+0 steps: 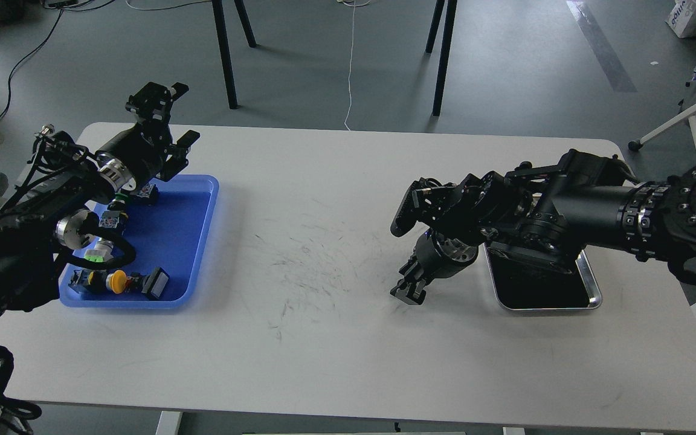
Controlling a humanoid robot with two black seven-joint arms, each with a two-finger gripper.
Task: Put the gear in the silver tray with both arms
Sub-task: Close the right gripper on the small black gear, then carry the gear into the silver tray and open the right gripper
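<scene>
The silver tray (593,289) lies at the right of the white table, its far half hidden under my right arm. My right gripper (409,254) hangs just left of the tray, low over the table. Its fingers (404,212) stand partly open with nothing between them. My left gripper (170,122) is raised over the far edge of the blue tray (173,235), open and empty. Several small parts (117,281) lie in the blue tray. I cannot tell which of them is the gear.
The white table (324,338) carries scuff marks in the middle. Black table legs (225,54) and a white cable (351,66) stand on the floor beyond the far edge. A chair base (674,124) is at the far right.
</scene>
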